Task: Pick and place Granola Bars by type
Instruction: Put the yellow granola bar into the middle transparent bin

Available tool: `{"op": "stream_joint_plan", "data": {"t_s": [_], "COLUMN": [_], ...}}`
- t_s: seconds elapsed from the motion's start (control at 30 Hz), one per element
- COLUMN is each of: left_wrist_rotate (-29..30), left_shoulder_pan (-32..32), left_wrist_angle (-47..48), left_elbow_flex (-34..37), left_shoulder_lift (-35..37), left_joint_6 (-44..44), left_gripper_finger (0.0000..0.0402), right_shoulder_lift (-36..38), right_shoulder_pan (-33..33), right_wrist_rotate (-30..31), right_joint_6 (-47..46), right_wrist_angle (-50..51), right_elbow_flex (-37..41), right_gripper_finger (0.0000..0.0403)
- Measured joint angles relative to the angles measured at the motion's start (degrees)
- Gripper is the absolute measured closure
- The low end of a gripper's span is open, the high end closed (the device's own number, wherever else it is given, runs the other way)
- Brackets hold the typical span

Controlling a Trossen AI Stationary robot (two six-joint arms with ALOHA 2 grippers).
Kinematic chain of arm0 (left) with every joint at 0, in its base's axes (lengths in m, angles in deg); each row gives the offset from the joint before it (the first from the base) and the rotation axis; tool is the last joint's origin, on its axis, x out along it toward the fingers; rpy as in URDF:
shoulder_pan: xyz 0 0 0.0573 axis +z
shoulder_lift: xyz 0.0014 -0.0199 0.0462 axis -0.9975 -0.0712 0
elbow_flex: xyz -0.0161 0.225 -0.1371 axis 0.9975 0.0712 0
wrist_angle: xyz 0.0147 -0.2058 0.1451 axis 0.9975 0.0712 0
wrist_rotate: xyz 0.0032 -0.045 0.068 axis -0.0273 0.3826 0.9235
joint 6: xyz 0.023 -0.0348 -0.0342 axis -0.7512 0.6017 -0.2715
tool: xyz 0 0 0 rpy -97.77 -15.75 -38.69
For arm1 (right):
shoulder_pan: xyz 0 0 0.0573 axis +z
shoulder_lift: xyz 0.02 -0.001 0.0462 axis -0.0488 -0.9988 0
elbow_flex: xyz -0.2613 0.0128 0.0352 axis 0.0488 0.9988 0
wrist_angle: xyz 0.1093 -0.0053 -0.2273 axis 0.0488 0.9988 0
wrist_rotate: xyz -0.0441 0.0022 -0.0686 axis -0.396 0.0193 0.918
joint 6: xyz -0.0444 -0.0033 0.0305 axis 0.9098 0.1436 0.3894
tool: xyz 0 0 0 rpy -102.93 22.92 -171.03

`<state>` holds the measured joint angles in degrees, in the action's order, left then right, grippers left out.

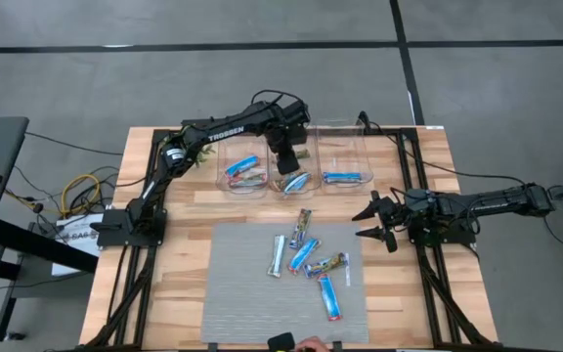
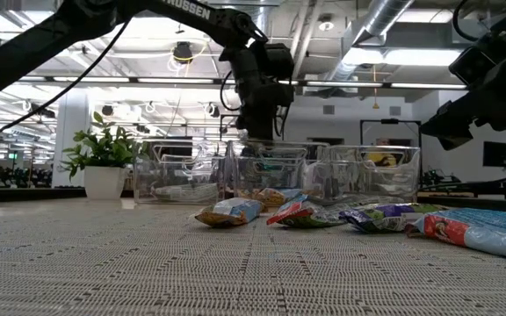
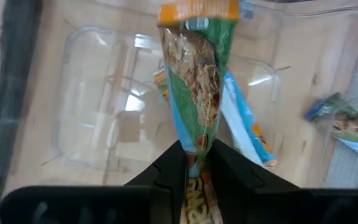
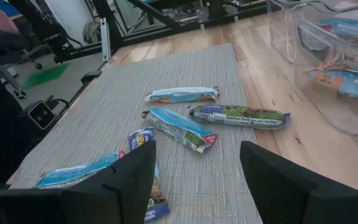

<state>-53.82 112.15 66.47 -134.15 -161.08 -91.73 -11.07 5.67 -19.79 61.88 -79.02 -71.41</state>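
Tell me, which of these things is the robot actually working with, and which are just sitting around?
Part of the job:
- granola bars on the mat
- green bar pinched in the left gripper, over the middle bin
- left bin and right bin, bars inside
- right gripper, open, waiting beside the mat

Just lying about:
- potted plant
- cables off the table

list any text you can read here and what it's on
"TROSSEN": white letters on the left arm in the high view.
"...USSEN": the same marking, cut off at the frame's top, on that arm in the low view.
Print on the bar that the left gripper holds: too blurred to read.
Print on the bars on the mat: "Nutrition Facts" on the green one in the right wrist view; the rest too small to read.
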Motion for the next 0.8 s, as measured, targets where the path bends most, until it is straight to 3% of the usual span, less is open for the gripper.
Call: {"op": "stream_joint_plan", "data": {"t_s": [0.37, 0.57, 0.8], "left_wrist_rotate": [3.4, 2.6, -3.4], "left_shoulder_pan": [0.0, -1.0, -3.7], "left_wrist_angle": [-0.8, -5.9, -20.0], "left_elbow_flex": [0.0, 0.0, 0.0], "left_shoulder_lift": [0.0, 0.1, 0.1], "left_joint_6": [-0.1, 0.4, 5.0], "left_gripper_finger": [0.0241, 0.0236, 0.0239], "right_shoulder_lift": [0.0, 0.0, 0.0], "right_shoulder_pan": [0.0, 0.0, 0.0], "right_wrist_rotate": [0.0, 0.0, 0.0], "right_joint_6": [0.0, 0.0, 0.0], "right_wrist_angle": [0.0, 0.0, 0.0], "right_elbow_flex": [0.0, 0.0, 0.0], "right_gripper_finger": [0.0177, 0.0177, 0.0177]}}
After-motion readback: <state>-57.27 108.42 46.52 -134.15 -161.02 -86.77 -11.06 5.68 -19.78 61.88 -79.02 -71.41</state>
